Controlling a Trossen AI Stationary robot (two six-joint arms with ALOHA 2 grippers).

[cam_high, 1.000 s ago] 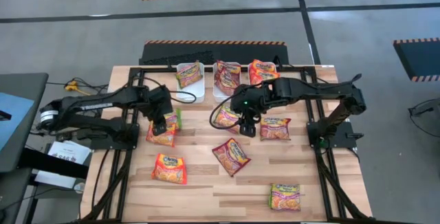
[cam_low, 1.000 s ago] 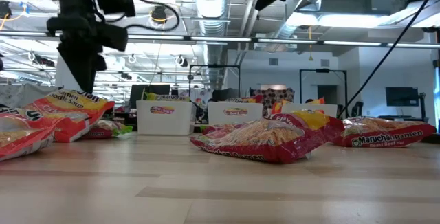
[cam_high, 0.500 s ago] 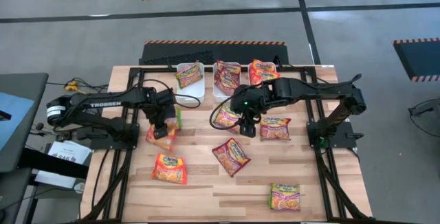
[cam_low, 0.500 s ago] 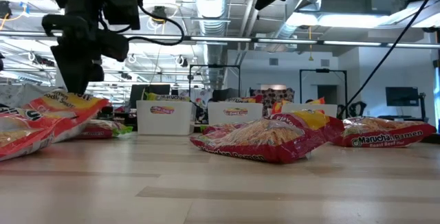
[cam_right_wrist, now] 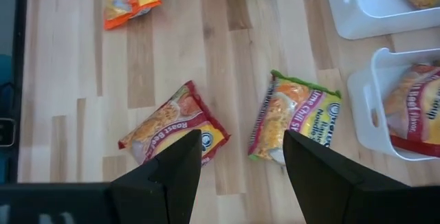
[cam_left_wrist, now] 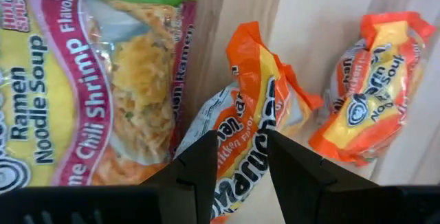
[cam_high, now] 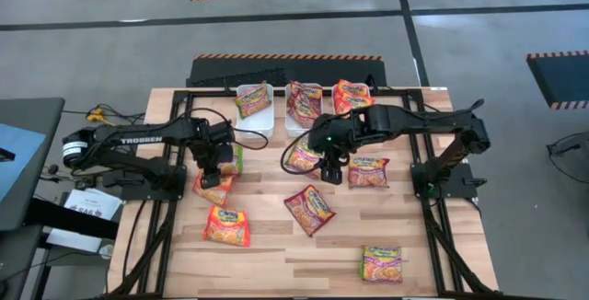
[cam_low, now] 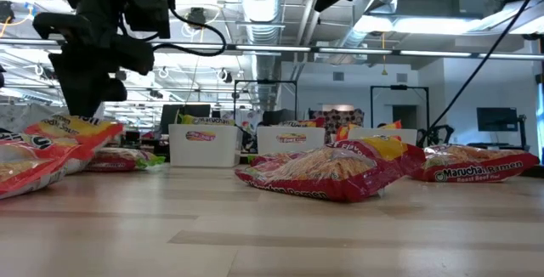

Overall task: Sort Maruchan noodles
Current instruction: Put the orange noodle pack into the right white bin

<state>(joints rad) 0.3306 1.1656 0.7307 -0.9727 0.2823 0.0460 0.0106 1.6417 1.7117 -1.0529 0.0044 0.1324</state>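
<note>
My left gripper (cam_high: 213, 164) points steeply down at the table's left side, shut on an orange Maruchan noodles packet (cam_left_wrist: 242, 124). Beside it a green-trimmed chili shrimp packet (cam_left_wrist: 89, 93) lies flat, and another orange packet (cam_high: 226, 226) lies nearer the front edge. My right gripper (cam_right_wrist: 240, 172) hangs open above the table's middle, over a green-trimmed packet (cam_right_wrist: 295, 117) and a maroon packet (cam_right_wrist: 175, 131). It touches neither of them. More packets lie in the white bins (cam_high: 255, 121) at the far edge. My left gripper pinches the orange packet between its two fingers (cam_left_wrist: 199, 165), coming from above and pointing steeply down. The wrapper (cam_left_wrist: 240, 145) is crumpled and bulges up between the fingers. In the low view the packet (cam_low: 68, 131) sits tilted under the gripper, and a nearer packet hides its lower end.
Two more packets lie flat on the wood, one to the right of my right gripper (cam_high: 368, 171) and one near the front right (cam_high: 381, 263). Black frame rails (cam_high: 433, 236) run along both sides of the table. There is bare wood along the front edge.
My left gripper has tipped to point more steeply down and has sunk a little, shifting slightly toward the table's left edge. The orange packet it holds has moved with it. My right gripper has kept still.
</note>
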